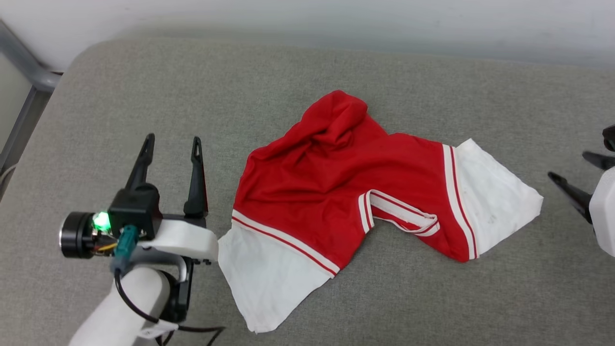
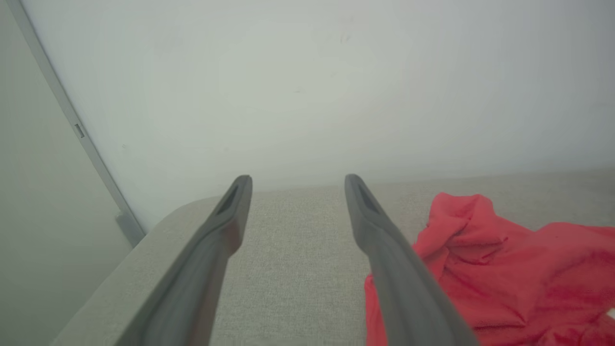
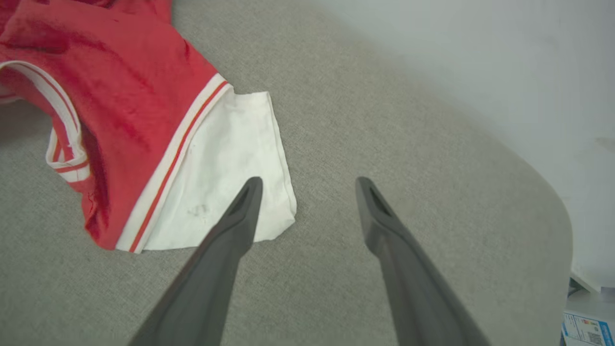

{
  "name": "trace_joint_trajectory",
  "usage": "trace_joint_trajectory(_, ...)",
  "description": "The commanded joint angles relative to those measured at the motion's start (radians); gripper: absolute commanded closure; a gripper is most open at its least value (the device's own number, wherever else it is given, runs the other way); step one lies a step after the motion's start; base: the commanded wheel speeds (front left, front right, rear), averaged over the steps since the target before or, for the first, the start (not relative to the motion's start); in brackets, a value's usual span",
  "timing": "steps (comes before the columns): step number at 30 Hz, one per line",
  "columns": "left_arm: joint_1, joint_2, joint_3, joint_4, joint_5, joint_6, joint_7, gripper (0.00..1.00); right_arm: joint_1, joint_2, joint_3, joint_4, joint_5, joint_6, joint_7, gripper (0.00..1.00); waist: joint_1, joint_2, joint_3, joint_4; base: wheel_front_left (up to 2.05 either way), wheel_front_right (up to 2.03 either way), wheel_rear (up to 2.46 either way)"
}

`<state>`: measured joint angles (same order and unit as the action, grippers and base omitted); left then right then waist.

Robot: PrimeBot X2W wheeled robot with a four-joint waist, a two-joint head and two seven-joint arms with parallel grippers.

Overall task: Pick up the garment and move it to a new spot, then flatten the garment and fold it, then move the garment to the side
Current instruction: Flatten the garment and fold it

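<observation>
The garment [image 1: 346, 182], a red jersey with white sleeves and striped trim, lies crumpled in the middle of the grey cushioned surface [image 1: 144, 86]. My left gripper [image 1: 170, 144] hovers open just left of it, beside the near white sleeve, fingers pointing away from me. In the left wrist view the left gripper [image 2: 298, 185] is empty, with the garment [image 2: 504, 259] to its right. My right gripper [image 1: 574, 170] is open at the right edge, a little apart from the far white sleeve. The right wrist view has the right gripper [image 3: 310, 187] empty above the garment [image 3: 144, 96] sleeve corner.
A pale wall [image 1: 336, 19] runs behind the cushioned surface. A grey metal frame [image 1: 24, 72] stands past its rounded left corner. Beyond the right edge of the cushion sits a printed box [image 3: 588, 327]. Bare grey fabric surrounds the garment on all sides.
</observation>
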<state>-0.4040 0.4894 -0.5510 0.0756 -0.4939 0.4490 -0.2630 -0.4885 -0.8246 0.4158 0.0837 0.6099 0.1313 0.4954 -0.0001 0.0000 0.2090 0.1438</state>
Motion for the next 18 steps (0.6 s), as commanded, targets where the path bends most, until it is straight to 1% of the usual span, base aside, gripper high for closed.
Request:
trace_joint_trajectory(1,0.046,-0.031,0.027,-0.022,0.036,-0.006,-0.002,0.0,-0.032,-0.022,0.028,0.014,0.052,-0.001,0.079,0.0,0.0001,0.0,0.023,0.016,0.0,0.0,0.0)
trace_joint_trajectory(3,0.074,-0.058,0.055,-0.036,0.065,-0.015,-0.002,0.0,-0.052,-0.04,0.049,0.034,0.082,-0.001,0.142,0.0,0.0001,0.0,0.039,0.026,0.0,0.0,0.0)
trace_joint_trajectory(4,0.074,-0.058,0.055,-0.036,0.065,-0.015,-0.002,0.0,-0.052,-0.04,0.049,0.034,0.082,-0.001,0.142,0.0,0.0001,0.0,0.039,0.026,0.0,0.0,0.0)
trace_joint_trajectory(5,0.098,-0.09,0.079,-0.048,0.094,-0.025,-0.002,0.0,-0.069,-0.039,0.067,0.061,0.108,-0.001,0.184,0.0,0.0001,0.0,0.054,0.037,0.0,0.0,0.0)
trace_joint_trajectory(6,0.098,-0.09,0.079,-0.048,0.094,-0.025,-0.002,0.0,-0.069,-0.039,0.067,0.061,0.108,-0.001,0.184,0.0,0.0001,0.0,0.054,0.037,0.0,0.0,0.0)
trace_joint_trajectory(8,0.117,-0.12,0.102,-0.056,0.119,-0.038,-0.002,0.0,-0.085,-0.034,0.081,0.095,0.123,-0.001,0.208,0.0,0.0001,0.0,0.07,0.051,0.0,0.0,0.0)
trace_joint_trajectory(11,0.133,-0.162,0.134,-0.057,0.151,-0.069,-0.002,0.0,-0.107,-0.021,0.107,0.157,0.131,-0.001,0.216,0.0,0.0001,0.0,0.092,0.069,0.0,0.0,0.0)
trace_joint_trajectory(14,0.141,-0.198,0.166,-0.051,0.182,-0.101,-0.002,0.0,-0.119,0.003,0.137,0.217,0.137,-0.001,0.201,0.0,0.0001,0.0,0.114,0.085,0.0,0.0,0.0)
trace_joint_trajectory(15,0.149,-0.22,0.183,-0.043,0.202,-0.124,-0.002,0.0,-0.119,0.021,0.163,0.256,0.145,-0.001,0.192,0.0,0.0001,0.0,0.124,0.092,0.0,0.0,0.0)
trace_joint_trajectory(16,0.149,-0.22,0.183,-0.043,0.202,-0.124,-0.002,0.0,-0.119,0.021,0.163,0.256,0.145,-0.001,0.192,0.0,0.0001,0.0,0.124,0.092,0.0,0.0,0.0)
trace_joint_trajectory(18,0.152,-0.242,0.199,-0.037,0.222,-0.142,-0.002,0.0,-0.102,0.039,0.209,0.284,0.155,0.0,0.189,0.0,0.0001,0.0,0.13,0.098,0.0,0.0,0.0)
